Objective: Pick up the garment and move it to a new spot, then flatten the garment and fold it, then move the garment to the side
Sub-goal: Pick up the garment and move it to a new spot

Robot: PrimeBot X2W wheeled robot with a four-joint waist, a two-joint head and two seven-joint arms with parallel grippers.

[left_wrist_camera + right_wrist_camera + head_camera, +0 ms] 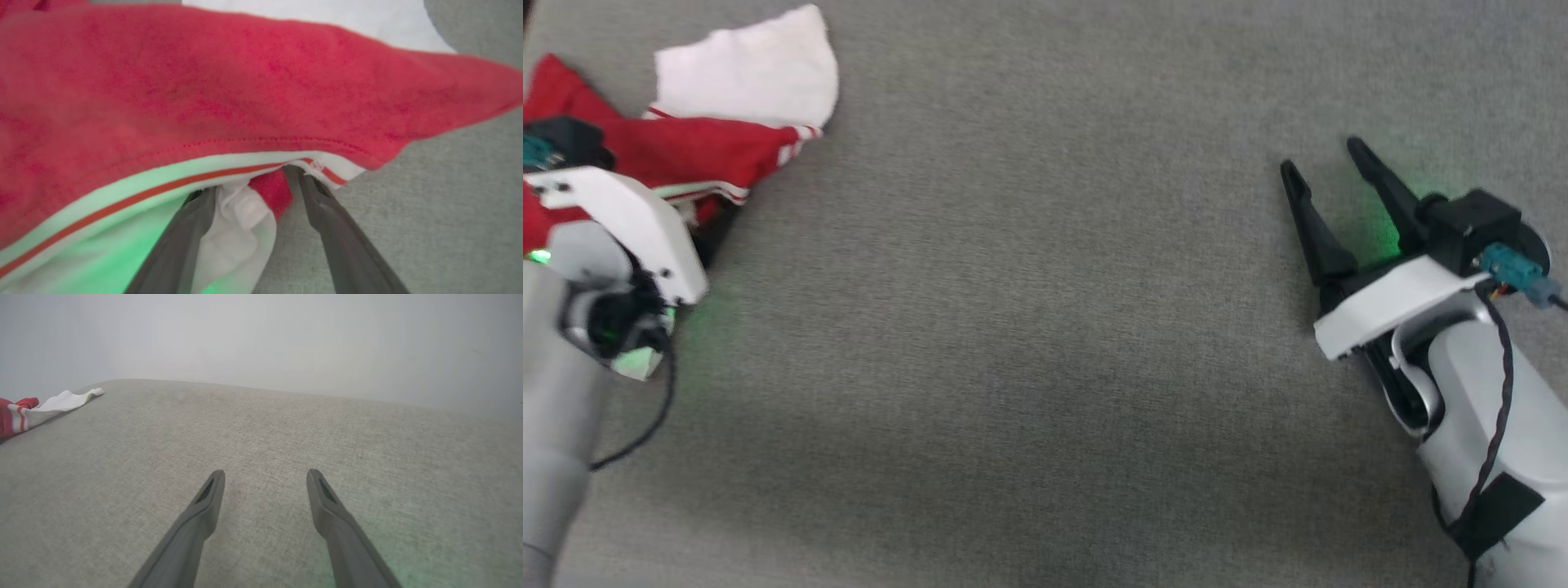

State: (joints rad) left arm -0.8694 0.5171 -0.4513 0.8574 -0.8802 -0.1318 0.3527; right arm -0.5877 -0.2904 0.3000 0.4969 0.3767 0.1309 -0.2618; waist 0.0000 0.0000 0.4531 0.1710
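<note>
Far left, the left gripper (251,183), spread wide, pokes under the garment (686,151) hem; the right gripper (1323,159) stands wide, empty.

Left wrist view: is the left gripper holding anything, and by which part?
Nothing is gripped. The left gripper is open, its tips at the striped hem of the garment, with a white fold lying loose between them. The right gripper is open and empty.

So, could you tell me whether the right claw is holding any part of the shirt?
No, the right claw is open over bare grey fabric, with the shirt lying well apart.
</note>
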